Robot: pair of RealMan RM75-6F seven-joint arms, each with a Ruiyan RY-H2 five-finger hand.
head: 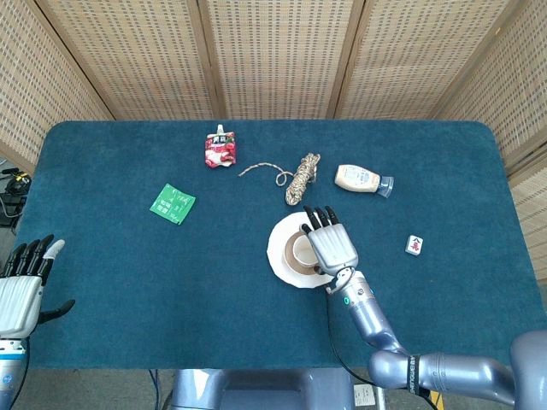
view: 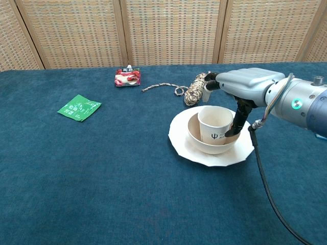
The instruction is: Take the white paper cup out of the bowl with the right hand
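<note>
White paper cup (view: pixel 215 126) with dark logo; cream bowl (view: pixel 196 138); dark teal table (view: pixel 102 173); green packet (view: pixel 78 107); silver-grey right hand (view: pixel 244 84).
</note>
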